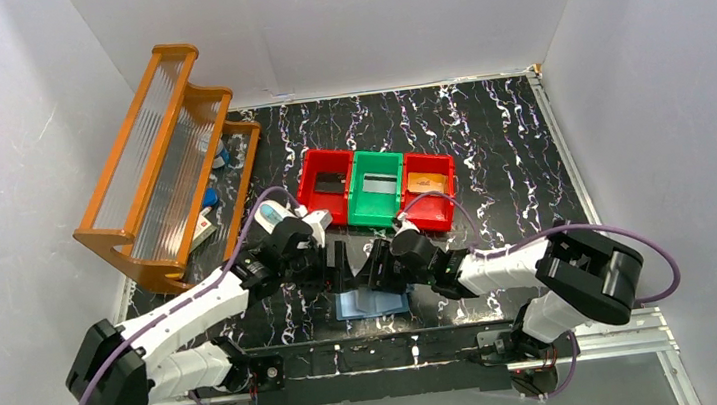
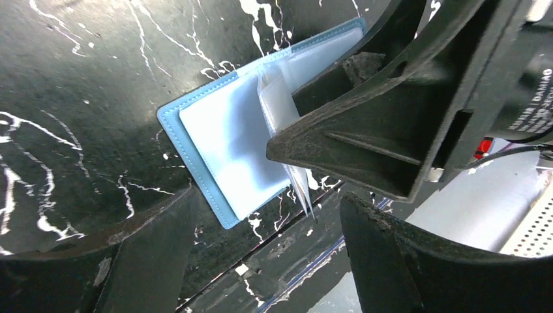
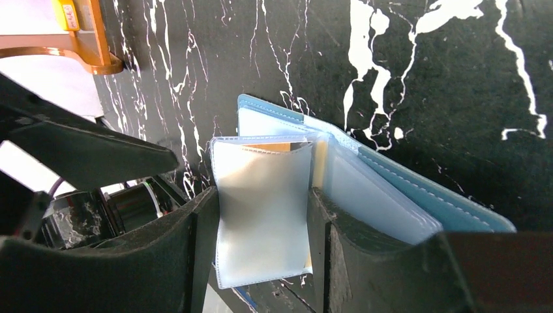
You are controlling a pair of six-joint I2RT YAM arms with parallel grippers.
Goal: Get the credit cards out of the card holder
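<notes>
Two grippers met low over the card holder, close to the near edge of the table. Far left stood a wooden rack [image 1: 163, 153], well apart from the work. Next came the left gripper [image 1: 334, 263], its fingers spread wide with nothing between them, hanging just left of the card holder [image 1: 370, 304] and slightly behind it. The card holder lay open and flat, its long side running left to right, blue cover down.

One clear pocket [image 3: 261, 208] stood lifted off the stack. The right gripper [image 3: 261, 195] had closed on it, a finger against each side edge. A thin tan strip [image 3: 287, 146] showed behind the pocket's top edge; it was probably a card still inside, though too little showed to be sure.

Behind the grippers stood three bins. The left red bin [image 1: 305, 193] held something dark, the green bin [image 1: 360, 202] something pale, and the right red bin [image 1: 450, 203] a tan-orange card [image 1: 426, 183].

The pocket's mouth pointed away from the right wrist, and the free left gripper sat just beside it. Any pull would likely fall to the left arm, reaching rightward into that mouth.
</notes>
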